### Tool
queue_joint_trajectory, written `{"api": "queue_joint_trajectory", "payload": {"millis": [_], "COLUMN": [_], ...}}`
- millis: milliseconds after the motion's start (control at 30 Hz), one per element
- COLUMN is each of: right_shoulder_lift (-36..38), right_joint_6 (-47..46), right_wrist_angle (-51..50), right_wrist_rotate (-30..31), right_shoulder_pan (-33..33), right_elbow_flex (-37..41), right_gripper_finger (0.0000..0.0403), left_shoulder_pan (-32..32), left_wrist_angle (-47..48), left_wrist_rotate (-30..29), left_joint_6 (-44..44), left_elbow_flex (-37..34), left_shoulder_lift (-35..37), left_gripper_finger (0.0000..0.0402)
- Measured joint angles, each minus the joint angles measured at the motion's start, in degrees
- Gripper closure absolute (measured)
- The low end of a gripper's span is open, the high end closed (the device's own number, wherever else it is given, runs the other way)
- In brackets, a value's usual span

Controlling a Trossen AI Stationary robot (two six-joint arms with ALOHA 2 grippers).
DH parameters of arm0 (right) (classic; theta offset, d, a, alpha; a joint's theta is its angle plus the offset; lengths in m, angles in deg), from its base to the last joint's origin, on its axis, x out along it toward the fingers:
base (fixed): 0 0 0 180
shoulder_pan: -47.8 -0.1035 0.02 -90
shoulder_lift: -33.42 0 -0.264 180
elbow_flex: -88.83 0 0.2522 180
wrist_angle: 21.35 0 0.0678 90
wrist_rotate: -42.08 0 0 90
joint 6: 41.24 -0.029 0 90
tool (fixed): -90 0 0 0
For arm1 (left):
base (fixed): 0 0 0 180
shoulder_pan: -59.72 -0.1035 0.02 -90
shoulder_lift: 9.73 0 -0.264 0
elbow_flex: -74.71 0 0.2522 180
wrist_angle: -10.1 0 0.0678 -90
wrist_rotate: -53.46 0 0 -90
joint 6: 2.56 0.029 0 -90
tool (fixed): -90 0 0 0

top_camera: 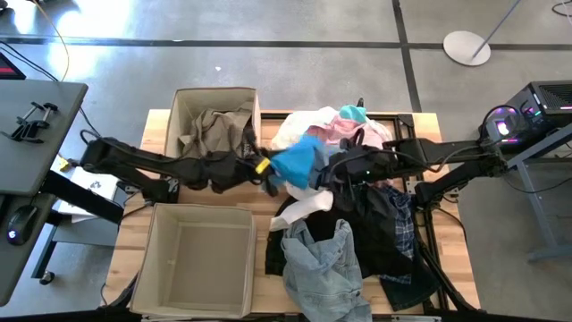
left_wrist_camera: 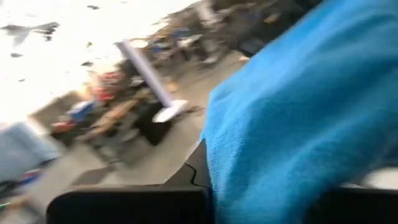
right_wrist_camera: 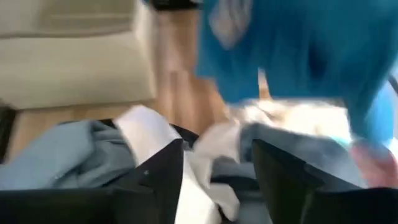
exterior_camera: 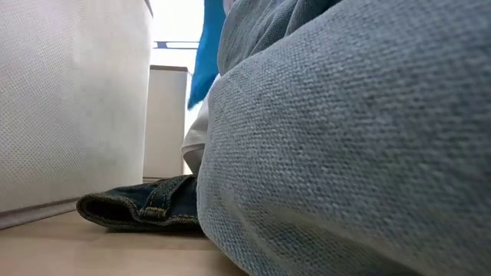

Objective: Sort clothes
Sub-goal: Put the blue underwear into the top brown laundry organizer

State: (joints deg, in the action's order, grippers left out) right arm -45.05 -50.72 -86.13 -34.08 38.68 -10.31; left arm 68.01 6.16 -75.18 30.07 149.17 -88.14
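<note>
My left gripper is shut on a turquoise garment, which is raised between the far bin and the clothes pile. It also shows in the left wrist view, the right wrist view and the low view. My right gripper is open just right of it, over white cloth of the pile. The pile holds white, pink, black, plaid and pale blue denim garments and lies on the table's right half. My left gripper holds the turquoise garment at its left end, coming level from the table's left. The cloth drapes over the fingers and hides the fingertips, so I cannot tell if it has an edge or a fold. The garment is lifted and hangs below the gripper.
A beige bin at the far left holds a beige garment. A second beige bin stands at the near left, its wall close in the low view. Dark denim lies on the table in front of it.
</note>
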Motion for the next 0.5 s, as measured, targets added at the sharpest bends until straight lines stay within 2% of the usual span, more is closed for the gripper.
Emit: {"api": "queue_joint_trajectory", "payload": {"millis": [167,300,400,500], "right_shoulder_lift": [-1.6,-3.5,-5.2,-7.1], "right_joint_6": [-5.6,-9.5,-11.7,-12.9], "right_wrist_angle": [-5.7,-9.2,-9.1,-9.2], "right_wrist_rotate": [11.5,18.4,23.0,25.5], "right_shoulder_pan": [-1.8,-3.7,-4.9,-5.9], "right_elbow_flex": [0.0,0.0,0.0,0.0], "right_gripper_finger": [0.0209,0.0208,0.0208,0.0208], "left_shoulder_pan": [1.7,-1.4,-5.8,-10.8], "left_wrist_angle": [-0.2,-0.2,2.0,12.5], "left_wrist_rotate": [-14.9,-27.0,-29.7,-29.7], "left_joint_6": [11.9,19.2,18.6,11.0], "left_elbow_flex": [2.9,5.4,5.7,5.7], "left_shoulder_lift": [5.1,9.2,12.8,15.7], "left_gripper_finger": [0.0393,0.0394,0.0395,0.0395]}}
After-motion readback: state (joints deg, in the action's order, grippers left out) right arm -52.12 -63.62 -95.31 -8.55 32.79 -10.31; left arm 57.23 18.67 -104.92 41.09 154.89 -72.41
